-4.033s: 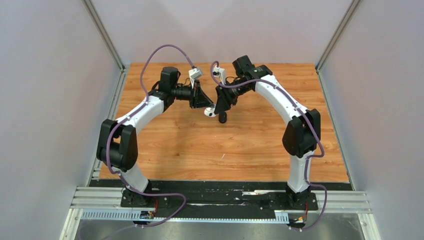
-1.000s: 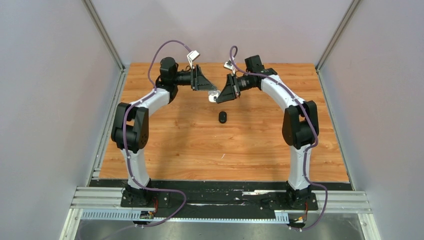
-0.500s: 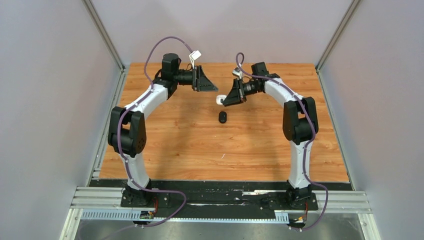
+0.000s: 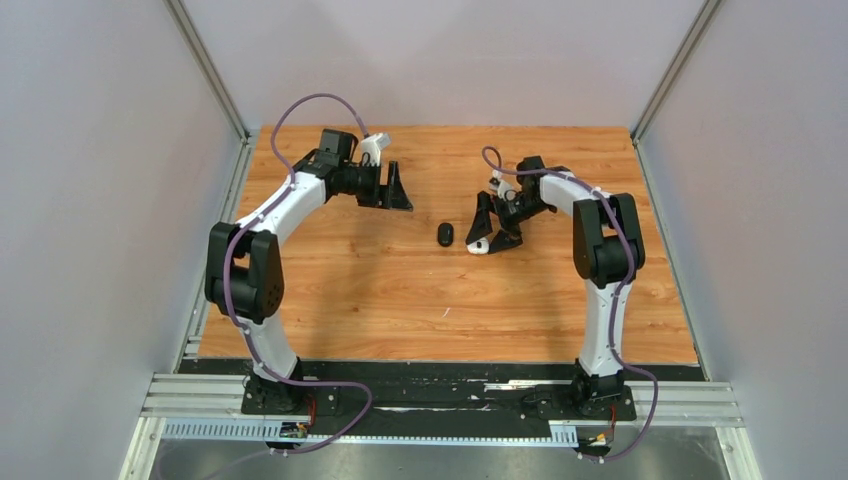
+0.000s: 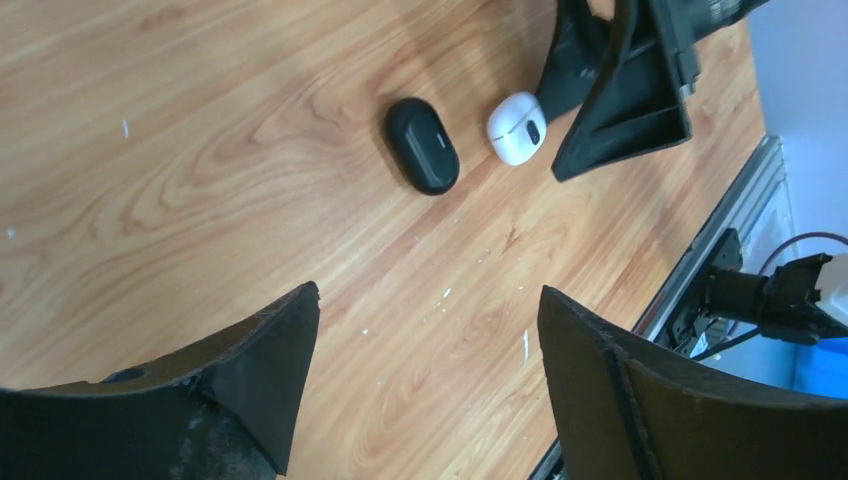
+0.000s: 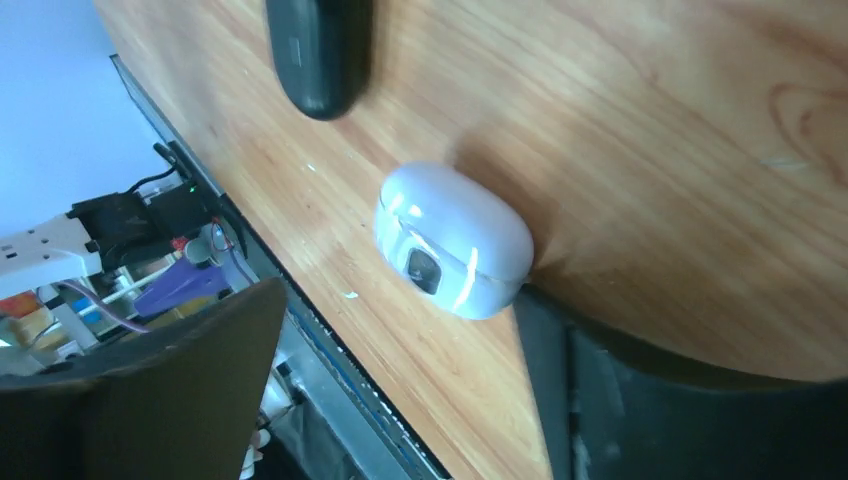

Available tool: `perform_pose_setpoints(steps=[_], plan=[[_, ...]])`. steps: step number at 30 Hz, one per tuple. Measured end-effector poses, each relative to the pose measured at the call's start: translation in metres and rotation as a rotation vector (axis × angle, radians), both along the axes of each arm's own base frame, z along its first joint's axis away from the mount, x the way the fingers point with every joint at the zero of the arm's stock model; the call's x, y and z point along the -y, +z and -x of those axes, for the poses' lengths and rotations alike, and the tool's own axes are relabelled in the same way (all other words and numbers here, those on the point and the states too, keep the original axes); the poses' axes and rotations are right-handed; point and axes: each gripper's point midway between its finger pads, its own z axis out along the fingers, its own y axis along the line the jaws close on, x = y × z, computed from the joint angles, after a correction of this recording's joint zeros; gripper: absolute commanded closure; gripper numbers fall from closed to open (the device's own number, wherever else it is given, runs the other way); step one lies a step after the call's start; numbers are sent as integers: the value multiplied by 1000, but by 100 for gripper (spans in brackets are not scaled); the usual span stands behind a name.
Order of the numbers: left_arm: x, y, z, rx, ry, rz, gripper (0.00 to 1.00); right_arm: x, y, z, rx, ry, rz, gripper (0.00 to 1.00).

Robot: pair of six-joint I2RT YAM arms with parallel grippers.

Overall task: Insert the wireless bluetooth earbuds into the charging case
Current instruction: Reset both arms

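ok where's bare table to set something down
The near half of the table, from the two cases to its front edge, is bare. Crowded mid-table: black charging case, white charging case and right gripper cluster together.

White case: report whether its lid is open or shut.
Shut. The white case lies on the table as one closed shell; only a thin seam shows.

Your right gripper has come down from mid-air and opened. It has left the rounded white plastic charging case lying on the wooden table, just right of the black oval case. Your left gripper has drawn away from it, back to the left.
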Motion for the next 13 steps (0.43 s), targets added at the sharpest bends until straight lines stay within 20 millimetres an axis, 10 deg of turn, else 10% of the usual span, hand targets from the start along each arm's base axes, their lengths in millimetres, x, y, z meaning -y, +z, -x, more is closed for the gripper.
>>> perform_pose_setpoints(steps=[8, 13], plan=[[-23, -3, 5, 47, 22, -141, 0, 57, 23, -63, 312, -34, 363, 0], [-42, 12, -11, 149, 66, -244, 0, 102, 115, -95, 604, -212, 529, 0]])
